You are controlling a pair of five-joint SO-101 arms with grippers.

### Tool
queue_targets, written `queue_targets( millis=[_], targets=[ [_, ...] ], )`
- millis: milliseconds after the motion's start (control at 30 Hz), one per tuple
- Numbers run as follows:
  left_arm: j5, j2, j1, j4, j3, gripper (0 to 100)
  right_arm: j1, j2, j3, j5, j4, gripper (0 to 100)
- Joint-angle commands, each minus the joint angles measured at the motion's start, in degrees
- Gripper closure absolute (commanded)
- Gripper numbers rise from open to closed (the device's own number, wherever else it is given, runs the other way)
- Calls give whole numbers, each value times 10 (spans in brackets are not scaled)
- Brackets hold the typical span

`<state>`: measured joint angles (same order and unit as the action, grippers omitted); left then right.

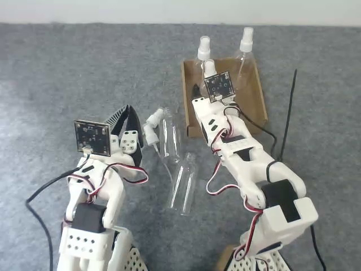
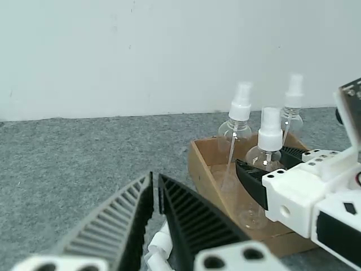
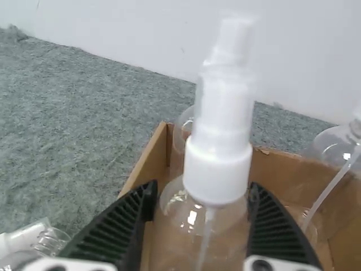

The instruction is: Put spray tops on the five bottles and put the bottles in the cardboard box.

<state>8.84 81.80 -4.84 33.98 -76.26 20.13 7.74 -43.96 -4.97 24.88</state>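
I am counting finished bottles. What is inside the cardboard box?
Three upright bottles with spray tops; the right gripper holds the nearest bottle. The arm hides part of the box floor.

No readable text, labels or numbers anywhere.

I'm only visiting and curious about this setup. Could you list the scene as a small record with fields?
cardboard box: three capped bottles standing inside
right gripper: closed around the held bottle, in the box
left gripper: shut, empty, over the carpet
uncapped bottles: two, lying on the carpet
spray tops: two loose, beside them
remaining: two bottles to cap and box
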Motion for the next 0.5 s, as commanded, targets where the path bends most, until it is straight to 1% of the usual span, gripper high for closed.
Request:
queue_targets(
  millis=[0,467],
  targets=[
    [-5,6,5,-14,6,989,4,-38,3,-8,13,796],
    [-6,6,8,-14,7,989,3,-44,-11,-9,16,794]
  ],
)
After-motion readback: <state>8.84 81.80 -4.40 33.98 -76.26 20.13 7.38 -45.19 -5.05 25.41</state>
